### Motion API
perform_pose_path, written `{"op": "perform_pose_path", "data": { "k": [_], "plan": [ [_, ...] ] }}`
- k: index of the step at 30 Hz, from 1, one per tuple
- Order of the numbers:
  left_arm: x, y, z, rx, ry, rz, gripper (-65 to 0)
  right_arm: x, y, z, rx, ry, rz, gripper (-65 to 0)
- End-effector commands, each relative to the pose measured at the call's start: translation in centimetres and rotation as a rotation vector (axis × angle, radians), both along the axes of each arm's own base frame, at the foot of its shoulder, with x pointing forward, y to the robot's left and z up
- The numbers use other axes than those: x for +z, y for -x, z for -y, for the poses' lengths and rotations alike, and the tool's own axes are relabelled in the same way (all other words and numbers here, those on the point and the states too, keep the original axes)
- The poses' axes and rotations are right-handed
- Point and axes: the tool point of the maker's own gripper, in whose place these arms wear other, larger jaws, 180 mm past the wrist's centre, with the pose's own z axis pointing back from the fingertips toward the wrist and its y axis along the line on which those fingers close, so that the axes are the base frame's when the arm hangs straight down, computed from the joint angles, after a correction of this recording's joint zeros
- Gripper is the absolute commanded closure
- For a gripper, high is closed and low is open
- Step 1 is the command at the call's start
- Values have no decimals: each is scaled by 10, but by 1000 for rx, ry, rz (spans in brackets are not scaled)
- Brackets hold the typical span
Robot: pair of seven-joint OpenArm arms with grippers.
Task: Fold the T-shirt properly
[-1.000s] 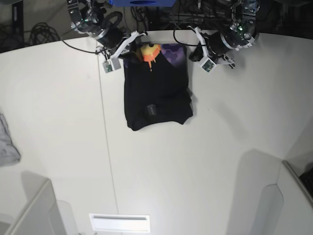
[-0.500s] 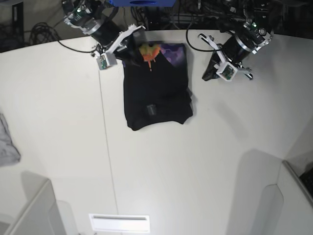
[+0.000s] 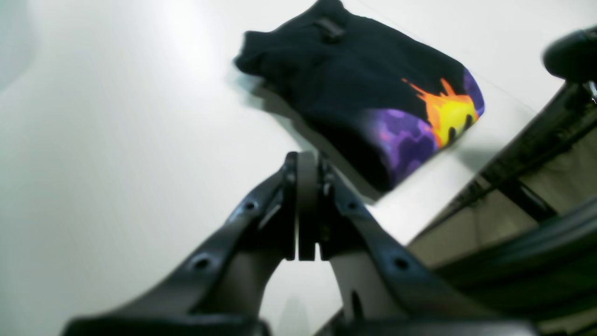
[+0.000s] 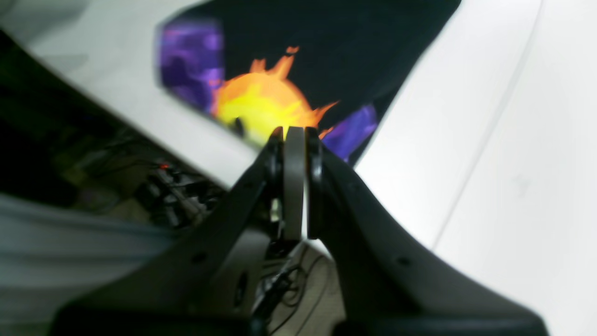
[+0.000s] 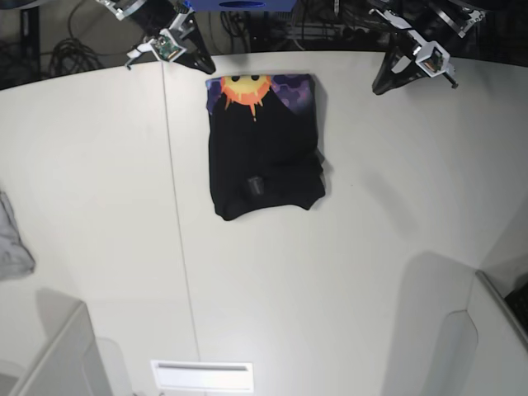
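The T-shirt lies folded into a black rectangle at the far middle of the white table. Its sun and purple print face up along the far edge. It also shows in the left wrist view and the right wrist view. My left gripper is shut and empty, off the shirt's right near the table's far edge; the shut fingers show in its wrist view. My right gripper is shut and empty, just off the shirt's far left corner; its shut fingers hover before the sun print.
A small grey cloth lies at the table's left edge. White bin walls stand at the front left and front right. Cables and dark gear sit behind the far table edge. A seam runs down the table.
Both arms have drawn back from the shirt's far corners toward the back of the table. The sun print, partly covered before, now lies flat and uncovered.
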Motion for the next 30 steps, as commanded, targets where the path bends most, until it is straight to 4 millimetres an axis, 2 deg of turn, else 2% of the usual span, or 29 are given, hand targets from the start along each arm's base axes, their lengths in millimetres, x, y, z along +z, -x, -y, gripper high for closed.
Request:
{"op": "perform_pose_path", "data": {
  "k": [1, 6, 9, 12, 17, 21, 23, 27, 30],
  "plan": [
    [9, 4, -3, 11, 42, 25, 0, 11, 3, -1, -2, -35, 28, 0],
    [-7, 35, -24, 90, 98, -22, 0, 21, 24, 1, 9, -90, 45, 0],
    [-20, 57, -41, 154, 124, -57, 0, 18, 43, 4, 27, -111, 25, 0],
    [-32, 82, -59, 223, 145, -94, 0, 5, 65, 11, 27, -93, -37, 0],
    [-49, 131, -91, 356, 159, -150, 0, -26, 123, 15, 184, 75, -125, 0],
    [-61, 165, -116, 460, 144, -186, 0, -41, 156, 16, 196, 110, -208, 0],
    [-74, 189, -119, 478, 135, -247, 0, -51, 174, 20, 201, 121, -264, 0],
    [-99, 227, -107, 460, 146, -353, 0, -76, 212, 37, 202, 164, -385, 0],
    [-121, 246, -99, 441, 124, -422, 0, -94, 231, 50, 200, 197, -449, 0]
  ]
}}
